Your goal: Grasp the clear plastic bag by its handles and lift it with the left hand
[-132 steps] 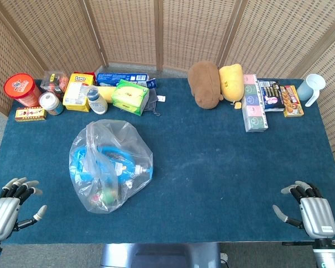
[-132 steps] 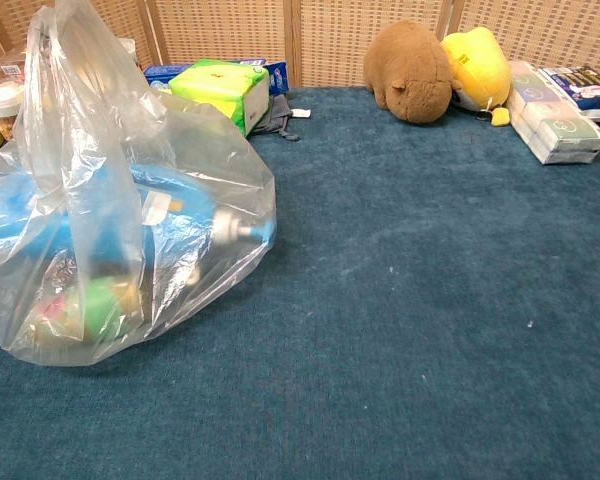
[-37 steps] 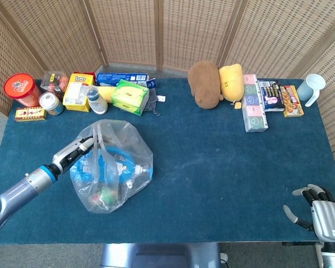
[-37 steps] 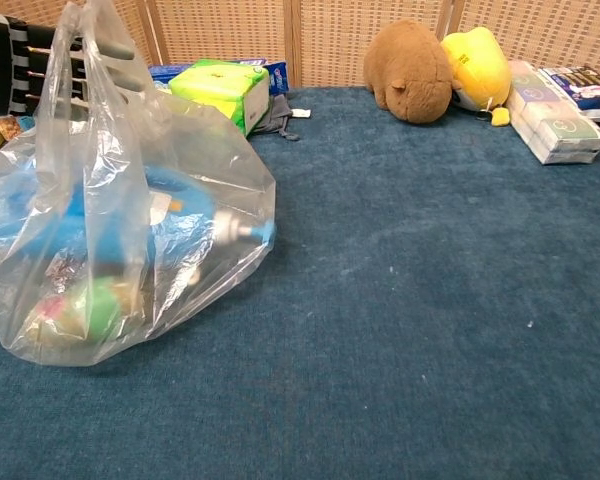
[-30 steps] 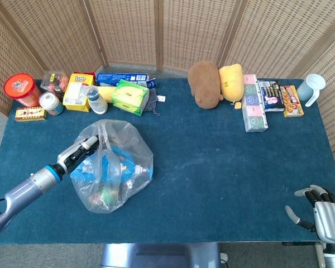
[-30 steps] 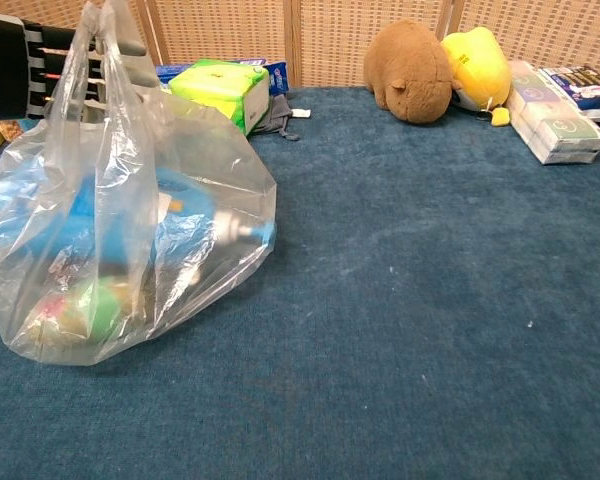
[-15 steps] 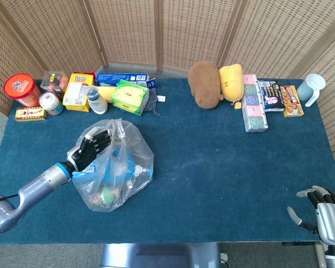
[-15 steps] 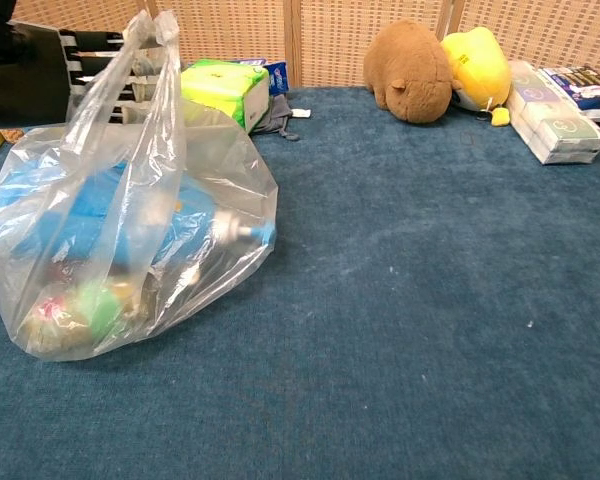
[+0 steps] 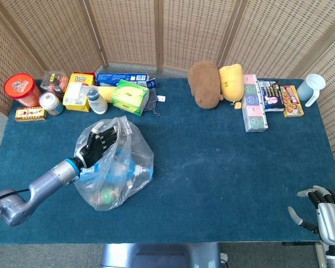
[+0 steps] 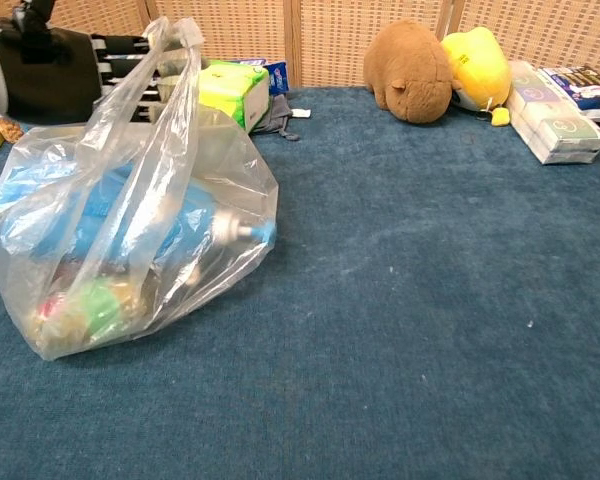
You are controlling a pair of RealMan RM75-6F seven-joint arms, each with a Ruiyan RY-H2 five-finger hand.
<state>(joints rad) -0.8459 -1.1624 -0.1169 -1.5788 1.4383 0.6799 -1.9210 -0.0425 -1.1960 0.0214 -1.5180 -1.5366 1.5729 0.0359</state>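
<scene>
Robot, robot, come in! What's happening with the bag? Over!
Left hand through clear plastic bag handles, fingers spread. Bag on table, not lifted. Right hand idle at table's edge. Nothing in the way.

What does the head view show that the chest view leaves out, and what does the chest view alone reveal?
Only the head view shows the right hand resting open at the table's near edge, the red canister and the pale cup. Only the chest view shows from the side how the bag's handles rise and hang over the left hand's fingers. Both show the clear plastic bag, the left hand, the green box and the two plush toys.
</scene>
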